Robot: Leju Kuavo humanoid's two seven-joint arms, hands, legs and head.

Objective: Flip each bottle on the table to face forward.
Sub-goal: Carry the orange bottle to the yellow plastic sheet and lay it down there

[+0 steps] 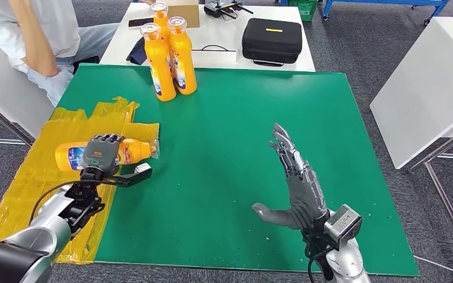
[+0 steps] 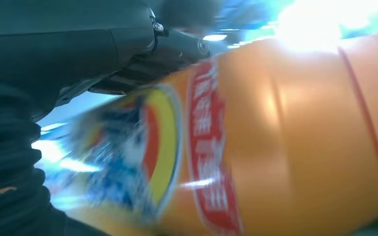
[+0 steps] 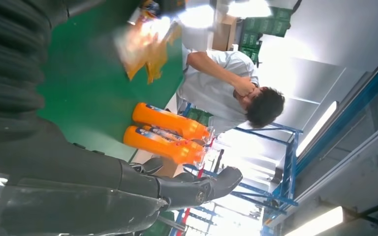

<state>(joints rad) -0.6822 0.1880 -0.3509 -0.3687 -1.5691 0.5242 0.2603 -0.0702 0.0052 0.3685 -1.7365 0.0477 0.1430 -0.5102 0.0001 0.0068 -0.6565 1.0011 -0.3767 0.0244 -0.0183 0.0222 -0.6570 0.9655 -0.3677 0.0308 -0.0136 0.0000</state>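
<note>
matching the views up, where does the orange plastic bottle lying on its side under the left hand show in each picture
Head view: orange plastic bottle at left, on yellow tape, under the left hand.
Left wrist view: close up, blurred.
Right wrist view: at the top edge, blurred and partly cut off.
Shared landmark: green mat.

- Orange plastic bottle with a blue-and-red label (image 1: 131,152) lies on its side on the yellow taped sheet at the green mat's left edge, cap pointing right.
- Three matching orange bottles with clear caps (image 1: 168,56) stand upright, clustered at the mat's far edge.
</note>
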